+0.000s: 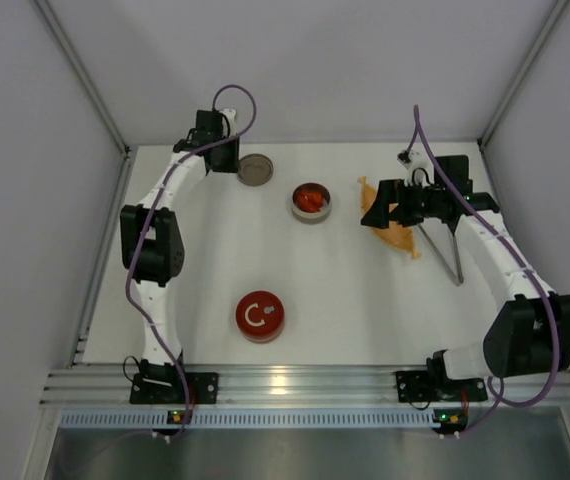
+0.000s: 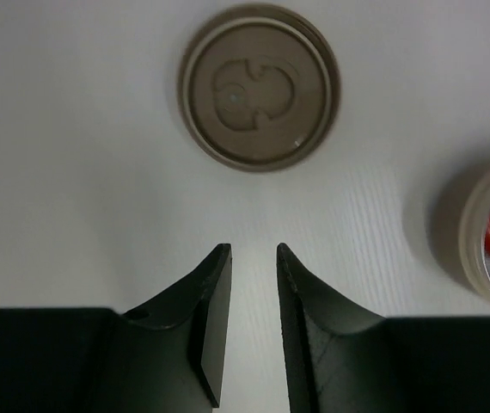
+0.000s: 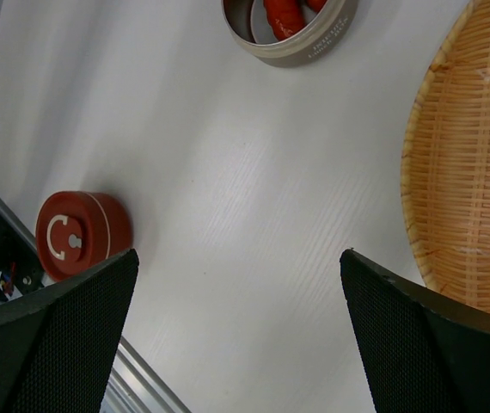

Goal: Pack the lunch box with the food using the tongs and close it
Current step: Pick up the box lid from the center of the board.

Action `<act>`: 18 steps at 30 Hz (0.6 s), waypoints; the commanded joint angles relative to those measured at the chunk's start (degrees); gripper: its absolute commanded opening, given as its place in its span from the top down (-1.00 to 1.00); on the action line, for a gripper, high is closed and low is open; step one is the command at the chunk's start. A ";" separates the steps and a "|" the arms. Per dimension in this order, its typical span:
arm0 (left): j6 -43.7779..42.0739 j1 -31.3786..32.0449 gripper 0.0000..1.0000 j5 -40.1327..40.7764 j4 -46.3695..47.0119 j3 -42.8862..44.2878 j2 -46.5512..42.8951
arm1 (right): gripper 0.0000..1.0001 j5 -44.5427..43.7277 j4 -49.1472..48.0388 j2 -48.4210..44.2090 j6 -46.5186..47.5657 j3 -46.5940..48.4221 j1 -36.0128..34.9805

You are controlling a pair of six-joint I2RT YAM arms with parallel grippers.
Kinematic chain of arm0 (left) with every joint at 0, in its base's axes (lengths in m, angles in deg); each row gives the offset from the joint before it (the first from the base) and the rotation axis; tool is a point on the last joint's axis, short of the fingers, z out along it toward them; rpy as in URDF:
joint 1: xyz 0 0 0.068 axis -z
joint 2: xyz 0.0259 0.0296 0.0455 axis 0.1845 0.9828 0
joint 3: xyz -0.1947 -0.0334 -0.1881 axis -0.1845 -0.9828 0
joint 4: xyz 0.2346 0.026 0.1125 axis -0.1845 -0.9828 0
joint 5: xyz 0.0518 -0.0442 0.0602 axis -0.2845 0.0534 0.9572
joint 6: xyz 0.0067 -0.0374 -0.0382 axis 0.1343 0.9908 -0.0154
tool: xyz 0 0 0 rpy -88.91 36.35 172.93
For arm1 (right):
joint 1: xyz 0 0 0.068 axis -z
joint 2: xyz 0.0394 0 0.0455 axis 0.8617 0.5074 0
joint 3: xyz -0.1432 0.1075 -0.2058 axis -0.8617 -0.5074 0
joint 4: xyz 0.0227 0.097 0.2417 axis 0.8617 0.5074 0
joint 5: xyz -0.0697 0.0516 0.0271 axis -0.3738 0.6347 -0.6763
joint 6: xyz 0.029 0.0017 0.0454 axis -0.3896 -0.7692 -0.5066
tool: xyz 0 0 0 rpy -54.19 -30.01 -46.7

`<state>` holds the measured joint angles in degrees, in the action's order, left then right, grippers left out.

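Ahead of my left claw [image 2: 254, 249], jaws narrowly apart and empty, lay a round grey-brown lid [image 2: 260, 86], while red food slices [image 3: 284, 15] sat in a round beige tin [image 3: 301, 47] beyond my wide-open right claw [image 3: 238, 254], and slender grey metal tongs [image 1: 440, 253] lay beside the orange woven dish [image 3: 464, 172].

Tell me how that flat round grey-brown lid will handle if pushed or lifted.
The flat round grey-brown lid sits low on the white table, so it would probably slide rather than roll or tip. Its thin rim hugs the surface, likely awkward to pinch.
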<state>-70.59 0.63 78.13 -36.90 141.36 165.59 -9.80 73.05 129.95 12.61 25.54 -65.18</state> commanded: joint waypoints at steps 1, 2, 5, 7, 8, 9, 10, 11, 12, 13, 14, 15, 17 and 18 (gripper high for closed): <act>17.71 -0.72 0.34 13.02 7.92 7.36 5.88 | -0.99 -0.98 -2.76 1.00 0.87 2.63 1.01; 18.76 -1.07 0.32 15.91 9.66 8.42 7.20 | -0.99 -1.15 -2.67 1.43 0.87 2.80 1.01; 20.27 -1.16 0.25 18.22 13.79 11.06 11.25 | -0.99 -1.33 -2.23 2.05 1.40 3.16 1.01; 19.66 -1.07 0.19 18.22 16.08 11.86 14.41 | -0.99 -1.59 -1.88 2.40 1.66 3.16 1.01; 19.65 -1.16 0.17 18.22 16.10 12.21 14.42 | -0.99 -1.51 -1.88 2.49 1.84 3.16 1.01; 18.61 -1.16 0.16 17.61 16.88 12.56 15.99 | -0.99 -1.51 -1.70 2.58 1.92 3.24 1.01; 18.25 -1.07 0.12 17.43 17.24 13.26 16.70 | -0.99 -1.42 -1.53 2.67 1.93 3.24 1.01; 17.55 -1.07 0.12 17.26 17.67 13.26 17.23 | -0.99 -1.42 -1.44 2.67 1.93 3.16 1.01; 17.20 -1.07 0.11 16.65 18.64 13.26 18.02 | -0.99 -1.42 -1.53 2.58 1.93 2.98 1.01; 17.02 -1.07 0.11 16.21 18.91 13.26 18.55 | -0.99 -1.68 -1.53 2.58 2.10 2.89 1.01; 16.50 -1.07 0.10 15.68 19.17 13.26 19.51 | -0.99 -1.68 -1.61 2.49 2.01 2.81 1.01; 16.14 -0.98 0.10 15.59 19.26 13.35 19.87 | -0.99 -1.77 -1.53 2.58 2.01 2.89 1.01; 15.61 -0.98 0.10 15.67 18.91 13.79 21.10 | -0.99 -1.95 -1.26 2.76 2.10 2.98 1.01; 15.61 -0.98 0.11 15.94 18.65 13.97 21.45 | -0.99 -1.95 -1.18 2.76 2.10 3.07 1.01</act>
<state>-54.29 -0.35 93.85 -21.79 152.69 185.89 -11.44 73.16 132.51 13.60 25.67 -65.18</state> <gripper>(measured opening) 0.448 0.993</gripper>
